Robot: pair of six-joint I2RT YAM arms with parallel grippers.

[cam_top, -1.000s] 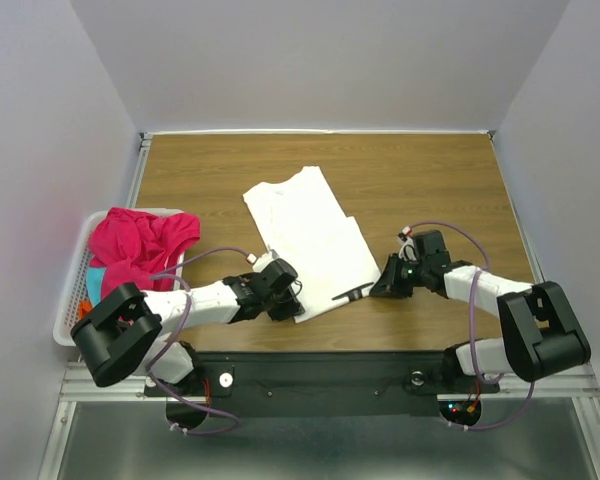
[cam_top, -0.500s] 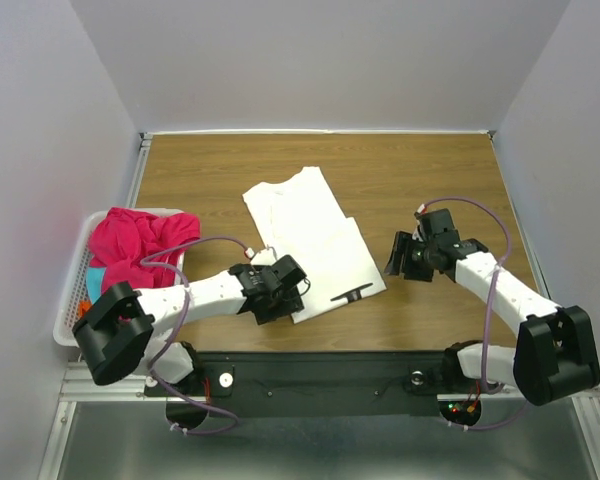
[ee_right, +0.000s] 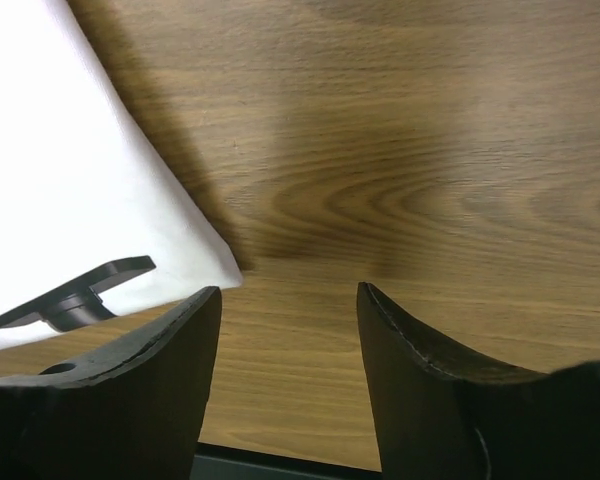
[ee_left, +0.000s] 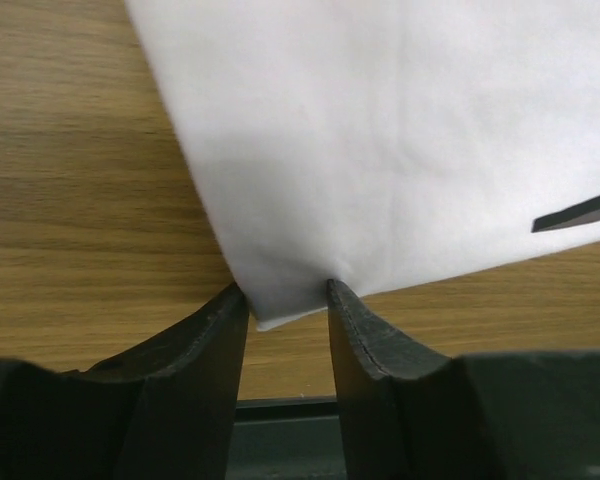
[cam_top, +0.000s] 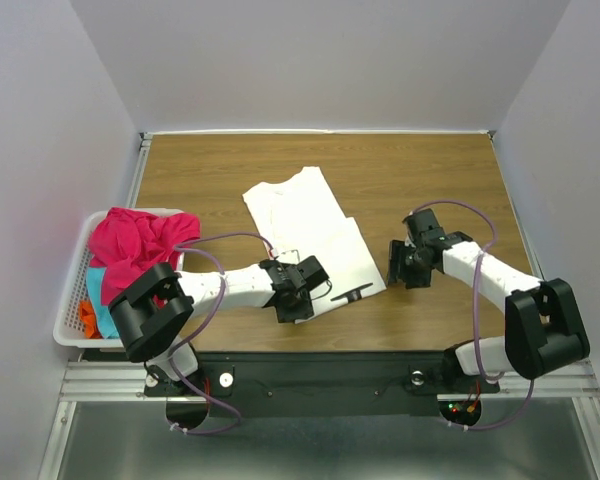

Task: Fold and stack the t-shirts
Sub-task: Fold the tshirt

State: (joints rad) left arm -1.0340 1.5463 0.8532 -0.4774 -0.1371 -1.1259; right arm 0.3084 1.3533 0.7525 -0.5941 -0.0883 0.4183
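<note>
A large white t-shirt (cam_top: 310, 232) lies folded flat at the middle of the wooden table, with a small black mark (cam_top: 352, 293) near its near right corner. My left gripper (cam_top: 296, 301) is at the shirt's near left corner. In the left wrist view the white corner (ee_left: 280, 305) lies between the parted fingertips of my left gripper (ee_left: 287, 292), flat on the wood. My right gripper (cam_top: 395, 266) is open over bare wood, just right of the shirt's near right corner (ee_right: 215, 262); in its own view the gripper (ee_right: 290, 292) holds nothing. A magenta-pink shirt (cam_top: 135, 245) is heaped in the basket, over cyan (cam_top: 97, 290) and orange (cam_top: 84, 318) cloth.
The white lattice basket (cam_top: 68, 300) stands at the table's left edge. The table's near edge (ee_left: 280, 408) runs just below the left fingers. Grey walls close in the far and side edges.
My left gripper has stayed at the shirt's near left corner. My right gripper has drawn back from the shirt's near right corner, open and empty.
</note>
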